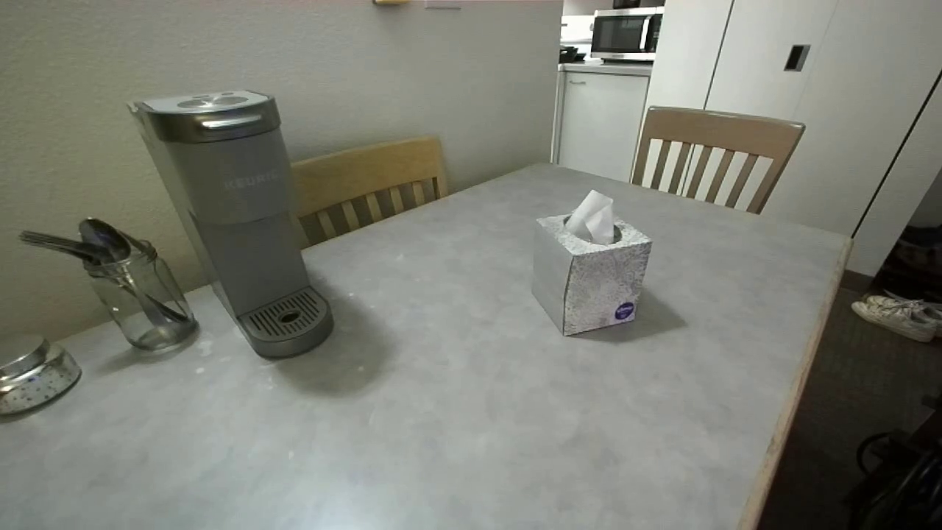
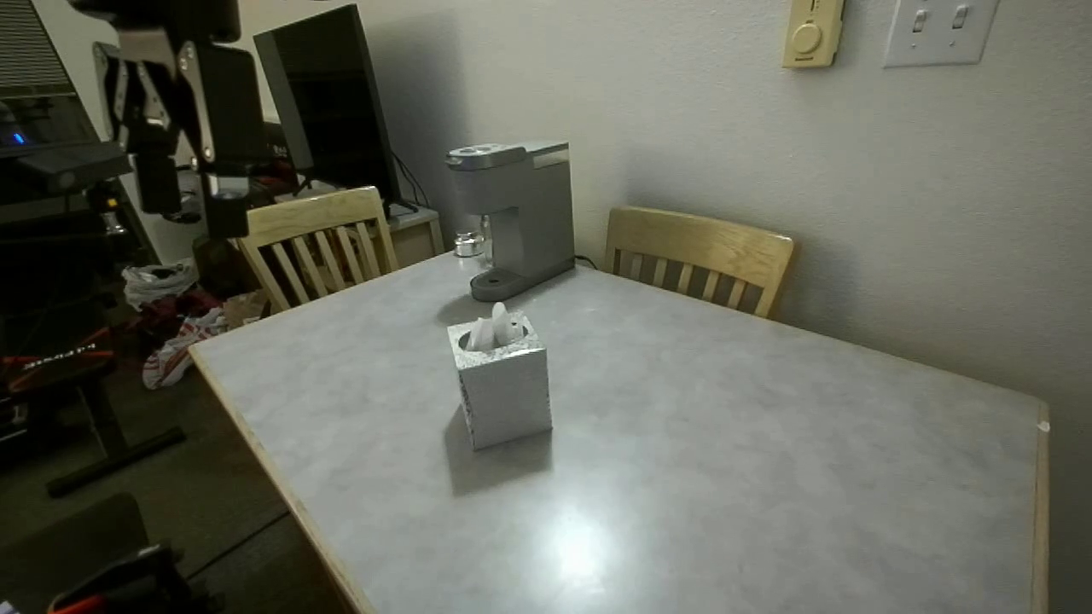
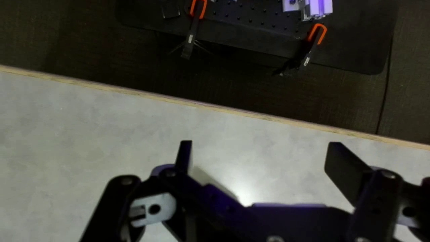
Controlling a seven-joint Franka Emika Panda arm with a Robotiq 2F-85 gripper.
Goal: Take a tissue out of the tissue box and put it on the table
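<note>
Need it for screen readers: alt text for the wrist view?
Open gripper over a gray tabletop, its two dark fingers spread wide in the lower half. The tabletop's wooden edge slants down to the right; beyond it are a black platform and what look like two orange-and-black clamps.

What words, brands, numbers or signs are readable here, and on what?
"KEURIG": on the coffee maker.
Purple oval label on the tissue box: too small to read.
White lettering on the black-and-red object: too blurred.
Yellowish wall control: marking too small.
Nothing else readable.
</note>
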